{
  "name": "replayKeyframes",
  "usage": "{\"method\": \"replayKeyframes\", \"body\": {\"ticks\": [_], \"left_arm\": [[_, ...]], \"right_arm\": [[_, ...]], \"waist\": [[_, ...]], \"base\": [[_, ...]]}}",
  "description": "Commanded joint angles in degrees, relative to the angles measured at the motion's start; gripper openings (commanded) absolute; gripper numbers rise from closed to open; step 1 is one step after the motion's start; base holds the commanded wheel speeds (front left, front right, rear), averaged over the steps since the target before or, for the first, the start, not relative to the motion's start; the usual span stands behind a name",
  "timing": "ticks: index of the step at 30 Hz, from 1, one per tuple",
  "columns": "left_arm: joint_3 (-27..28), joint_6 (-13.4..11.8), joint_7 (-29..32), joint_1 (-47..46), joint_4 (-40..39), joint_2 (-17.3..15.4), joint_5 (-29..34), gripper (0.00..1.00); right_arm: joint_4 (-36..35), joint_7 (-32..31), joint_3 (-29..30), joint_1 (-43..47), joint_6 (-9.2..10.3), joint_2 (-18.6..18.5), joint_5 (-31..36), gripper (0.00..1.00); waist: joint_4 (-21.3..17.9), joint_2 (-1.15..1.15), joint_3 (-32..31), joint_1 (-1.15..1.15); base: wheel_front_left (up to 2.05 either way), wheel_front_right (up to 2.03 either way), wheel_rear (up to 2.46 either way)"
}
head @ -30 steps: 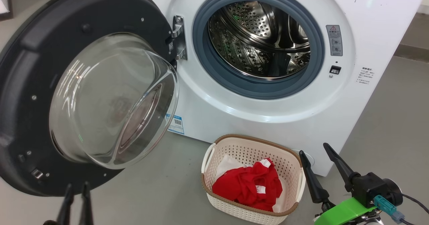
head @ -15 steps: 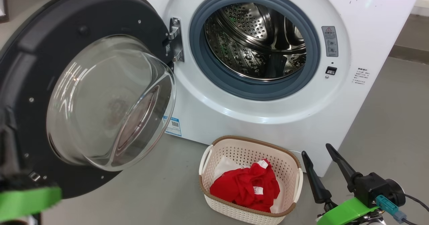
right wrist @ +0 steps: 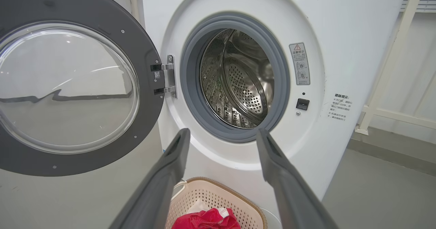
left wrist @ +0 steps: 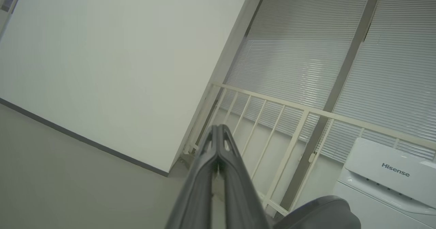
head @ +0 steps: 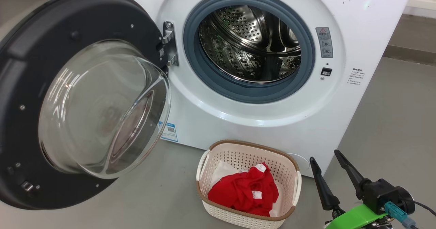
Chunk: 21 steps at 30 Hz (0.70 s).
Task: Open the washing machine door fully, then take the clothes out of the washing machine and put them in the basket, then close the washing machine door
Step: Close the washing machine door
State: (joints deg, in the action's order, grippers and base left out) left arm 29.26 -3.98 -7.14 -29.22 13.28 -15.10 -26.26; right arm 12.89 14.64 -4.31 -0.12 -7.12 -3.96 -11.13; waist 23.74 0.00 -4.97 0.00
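Now the clothes (head: 243,191) lie toward the near edge of the basket (head: 252,146), just left of the right gripper (head: 324,155), which stands spread and empty, while the left gripper (left wrist: 217,129) is pressed together on nothing.

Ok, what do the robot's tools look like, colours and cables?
The right tool has two long, tapering black fingers on a black body, mounted on a bright green bracket, with a teal connector and a thin black cable. The left tool shows dark grey fingers with slotted tips.
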Motion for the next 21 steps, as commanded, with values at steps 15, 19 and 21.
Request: {"method": "replayKeyframes", "body": {"ticks": [15,19,21], "left_arm": [[7.9,-1.7,25.8,-16.4,27.0,-6.8,-18.5,0.00],[8.1,-0.7,32.7,-18.2,30.6,-8.0,-21.5,0.00],[7.7,0.1,35.3,-18.2,31.4,-8.6,-22.2,0.00]], "right_arm": [[-0.7,0.4,-0.5,-0.8,-0.36,-0.5,0.9,1.00],[-0.7,0.4,-0.6,-1.2,-0.36,-0.6,1.1,1.00],[-0.8,0.4,-0.4,-1.2,-0.36,-0.5,1.2,1.00]], "waist": [[0.3,0.00,0.6,0.00],[-0.1,0.00,0.9,0.00],[-0.3,0.00,1.0,0.00]], "base": [[0.00,0.00,0.00],[0.00,0.00,0.00],[0.00,0.00,0.00]]}}
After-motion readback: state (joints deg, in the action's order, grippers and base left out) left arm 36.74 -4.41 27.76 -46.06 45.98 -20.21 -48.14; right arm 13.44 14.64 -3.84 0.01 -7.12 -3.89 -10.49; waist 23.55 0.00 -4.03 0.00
